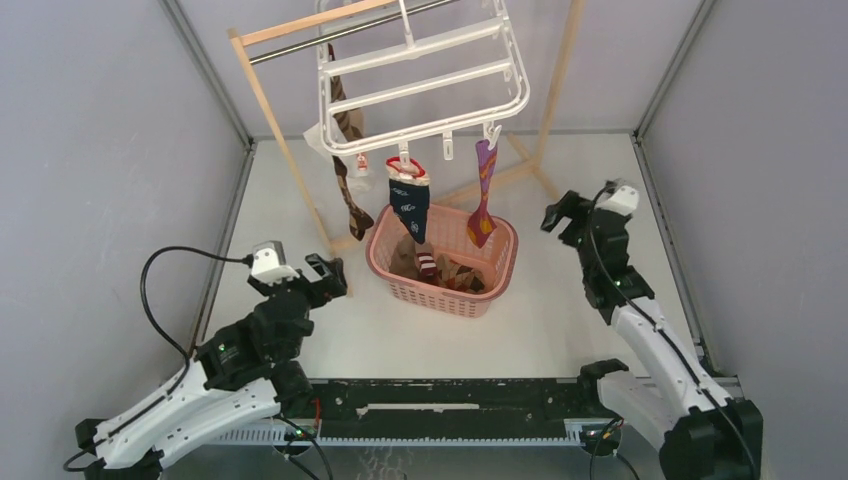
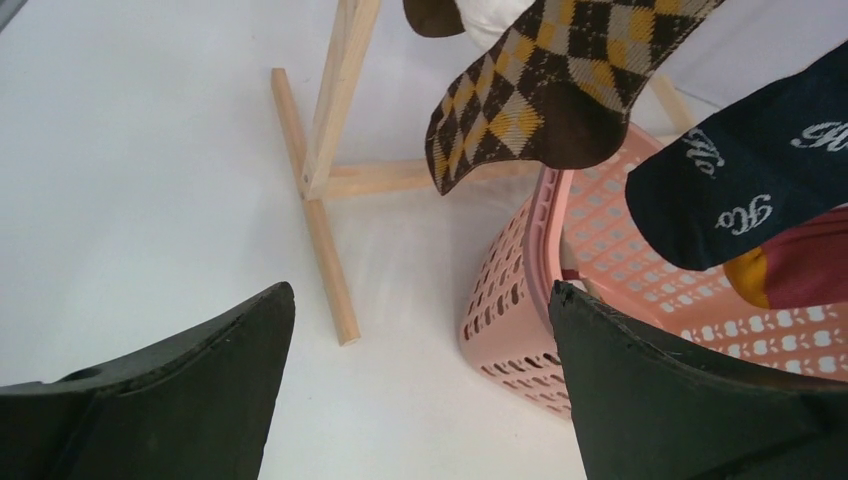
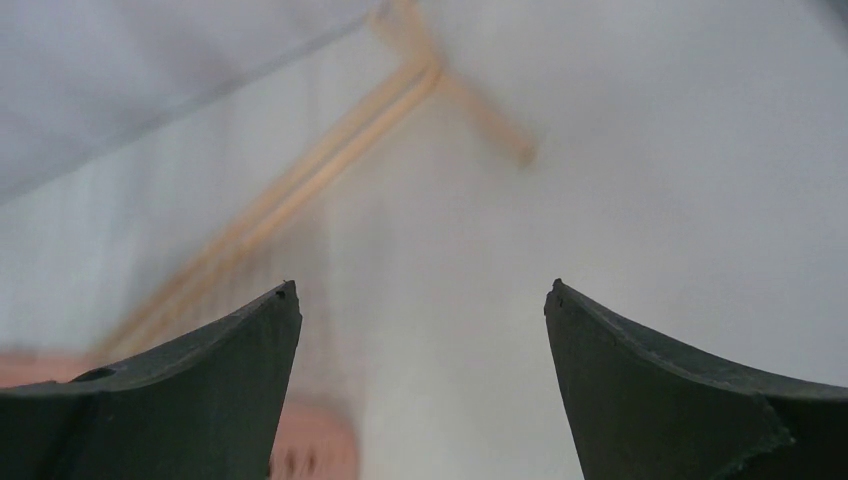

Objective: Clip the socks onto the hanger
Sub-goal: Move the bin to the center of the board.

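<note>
The white hanger (image 1: pixel 425 72) hangs from the rack's rod at the top. Navy and purple socks are clipped along its near edge; a brown argyle (image 1: pixel 350 195) one hangs farther back at its left. More socks (image 1: pixel 440 268) lie in the pink basket (image 1: pixel 440 300) below. My left gripper (image 1: pixel 328 280) is open and empty, beside the basket's left end. In the left wrist view my left gripper (image 2: pixel 420 300) faces the argyle sock (image 2: pixel 540 90), the navy sock (image 2: pixel 760 190) and the basket (image 2: pixel 510 310). My right gripper (image 1: pixel 562 212) is open and empty, right of the basket. The blurred right wrist view shows my right gripper (image 3: pixel 420 290) over bare table.
A wooden rack (image 1: pixel 270 100) with a metal rod (image 1: pixel 340 38) stands behind the basket. Its foot (image 2: pixel 315 220) lies on the table just ahead of my left gripper, and its base bars (image 3: pixel 400 110) show ahead of my right gripper. Grey walls enclose the table.
</note>
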`<act>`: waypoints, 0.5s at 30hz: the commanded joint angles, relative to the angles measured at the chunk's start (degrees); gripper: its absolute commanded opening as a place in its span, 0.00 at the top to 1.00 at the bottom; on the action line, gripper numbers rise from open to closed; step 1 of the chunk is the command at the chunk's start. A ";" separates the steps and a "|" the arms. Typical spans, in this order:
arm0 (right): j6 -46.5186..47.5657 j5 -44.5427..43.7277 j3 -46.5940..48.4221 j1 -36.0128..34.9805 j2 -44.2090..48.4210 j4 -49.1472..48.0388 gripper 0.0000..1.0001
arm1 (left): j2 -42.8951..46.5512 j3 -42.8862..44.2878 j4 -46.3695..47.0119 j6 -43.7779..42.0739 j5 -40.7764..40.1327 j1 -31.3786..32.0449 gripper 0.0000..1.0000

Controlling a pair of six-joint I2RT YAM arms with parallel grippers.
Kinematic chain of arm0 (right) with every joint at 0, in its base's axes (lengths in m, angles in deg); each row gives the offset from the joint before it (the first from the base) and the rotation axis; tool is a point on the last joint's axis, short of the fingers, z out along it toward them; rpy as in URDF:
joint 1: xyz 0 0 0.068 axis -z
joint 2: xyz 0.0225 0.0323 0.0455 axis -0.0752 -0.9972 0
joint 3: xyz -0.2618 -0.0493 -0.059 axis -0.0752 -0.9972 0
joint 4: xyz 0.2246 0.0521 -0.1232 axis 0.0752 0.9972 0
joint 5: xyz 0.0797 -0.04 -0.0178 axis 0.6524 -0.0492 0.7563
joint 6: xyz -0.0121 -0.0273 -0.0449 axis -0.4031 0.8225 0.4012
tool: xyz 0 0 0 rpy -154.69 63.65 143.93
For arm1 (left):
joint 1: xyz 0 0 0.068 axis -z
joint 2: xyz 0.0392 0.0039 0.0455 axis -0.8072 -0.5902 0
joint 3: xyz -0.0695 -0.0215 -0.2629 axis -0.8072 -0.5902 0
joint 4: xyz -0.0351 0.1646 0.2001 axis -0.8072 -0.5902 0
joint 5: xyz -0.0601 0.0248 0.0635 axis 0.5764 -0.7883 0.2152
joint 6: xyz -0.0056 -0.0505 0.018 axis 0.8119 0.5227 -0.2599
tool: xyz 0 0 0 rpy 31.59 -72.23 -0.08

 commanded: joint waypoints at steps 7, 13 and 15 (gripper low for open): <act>-4.46 0.18 6.74 -16.82 2.82 21.95 0.12 | -8.92 -1.91 12.85 0.35 -1.11 -0.28 0.00; -5.54 2.88 7.36 -18.33 -0.56 22.57 0.13 | -10.40 -1.70 13.99 0.08 -0.12 -0.29 0.00; -5.43 3.38 7.49 -19.41 -0.81 21.99 0.13 | -10.14 -2.05 14.06 -0.37 -0.50 -0.37 0.00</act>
